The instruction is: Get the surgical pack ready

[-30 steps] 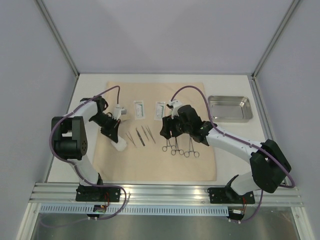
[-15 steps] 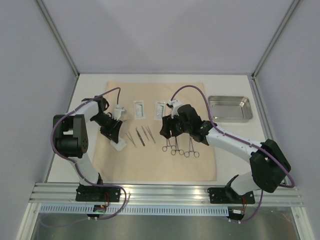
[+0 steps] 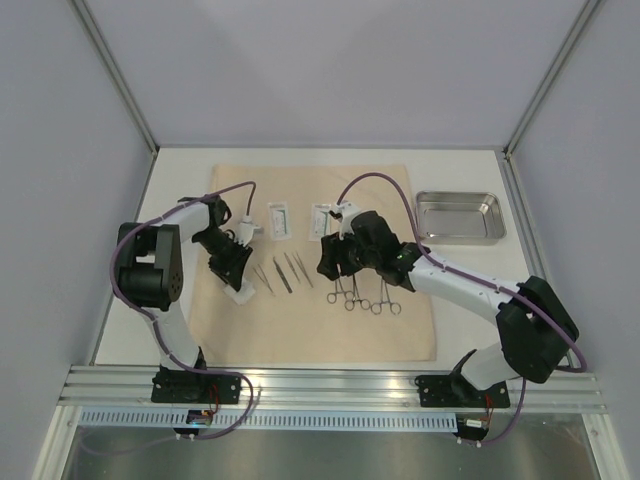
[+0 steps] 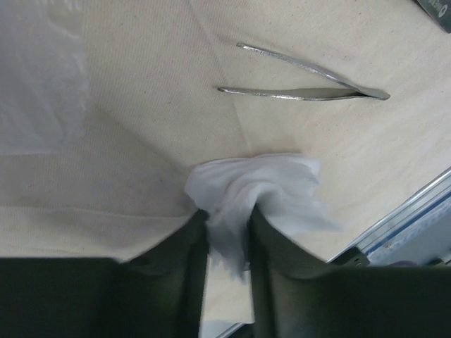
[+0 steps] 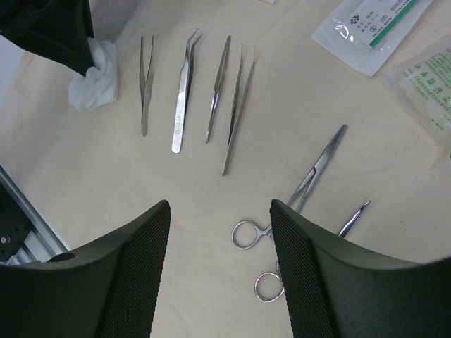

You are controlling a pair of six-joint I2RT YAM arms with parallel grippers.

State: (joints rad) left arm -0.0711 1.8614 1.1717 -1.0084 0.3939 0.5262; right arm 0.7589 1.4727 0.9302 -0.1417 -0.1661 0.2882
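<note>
**Top view.** A large tan cloth sheet covers the middle of the white table. Off the cloth at 2 o'clock sits a small shallow shiny steel tray, its bare floor showing. On the cloth, white packets lie at 12 o'clock, with steel tweezers in the middle. Steel scissor-handled clamps lie at the tweezers' 3 o'clock. Your left gripper is at the tweezers' 9 o'clock, over a crumpled white gauze pad. Your right gripper hovers at the clamps' 11 o'clock, covering their tips. Since a second ago your left elbow has swung toward the cloth, and the gauze lies where it did.

**Left wrist.** The fingers stand slightly apart. The gauze fills the gap and touches both, but you cannot tell whether it is pinched. One pair of tweezers lies at 1 o'clock.

**Right wrist.** The right gripper is spread wide above the cloth, holding nothing. Clamp handles lie between the fingers. The tweezers lie at 11 o'clock, the gauze at 10 and the packets at 1.
</note>
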